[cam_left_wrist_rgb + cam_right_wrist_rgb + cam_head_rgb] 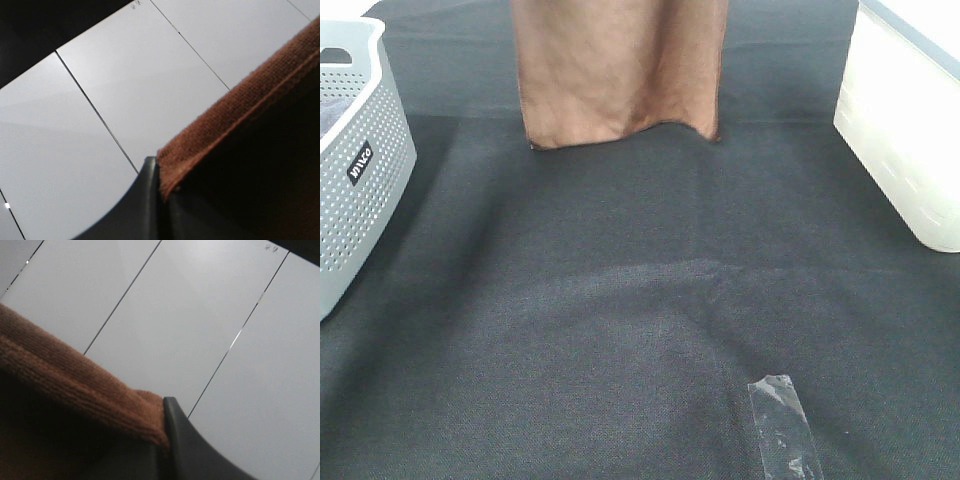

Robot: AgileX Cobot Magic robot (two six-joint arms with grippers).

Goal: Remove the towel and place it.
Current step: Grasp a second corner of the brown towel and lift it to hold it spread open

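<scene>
The towel (620, 70) hangs at the upper middle of the high view, and the left gripper (159, 192) and the right gripper (162, 440) are each clamped on its hem. I think both should move level and together (so no corner slips out), with the lower edge kept off the black cloth (620, 300).

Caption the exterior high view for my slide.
Brown towel hangs over the black tablecloth, between a grey perforated basket and a white bin.

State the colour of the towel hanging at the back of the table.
The towel is reddish brown; the exterior high view shows it best.
</scene>
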